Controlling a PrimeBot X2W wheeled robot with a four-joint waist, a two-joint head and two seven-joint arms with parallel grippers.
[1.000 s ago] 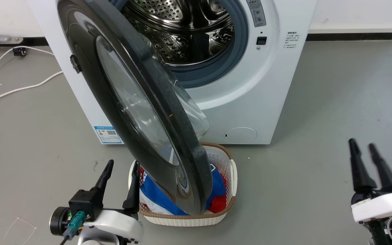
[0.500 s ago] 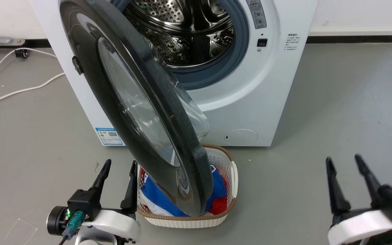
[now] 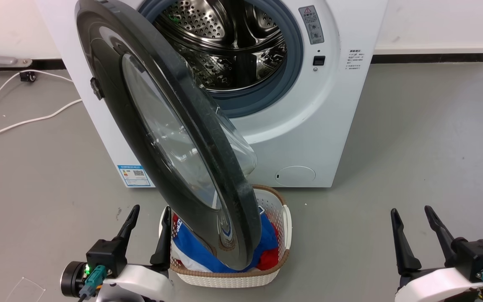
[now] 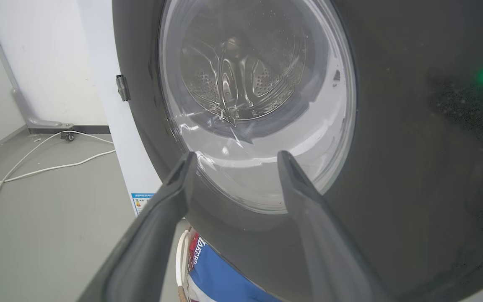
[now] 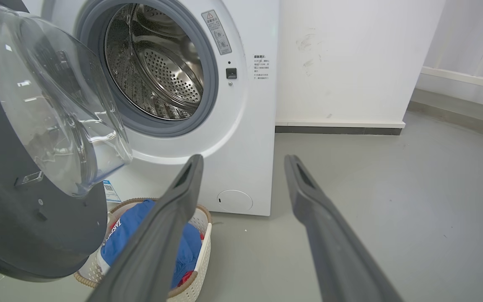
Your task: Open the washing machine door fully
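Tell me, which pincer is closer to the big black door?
The left pincer, just beside the washing machine door; the right pincer is far off over the grey floor.

left tool (image 3: 151, 207) — black fingers (image 3: 127, 224), white wrist (image 3: 141, 279), teal plug (image 3: 92, 279) | right tool (image 3: 410, 208) — same

Round black plastic door (image 3: 170, 142), glossy, with smooth clear glass bowl (image 5: 57, 105); perforated steel drum (image 3: 224, 37), polished and reflective; grey rubber gasket (image 3: 285, 75), matt; white latticed plastic basket (image 3: 281, 222) holding blue and red cloth (image 3: 191, 251); smooth matt grey floor (image 3: 413, 147).

Black door (image 3: 170, 142), white basket (image 3: 286, 228) — blue-red laundry (image 3: 195, 253)
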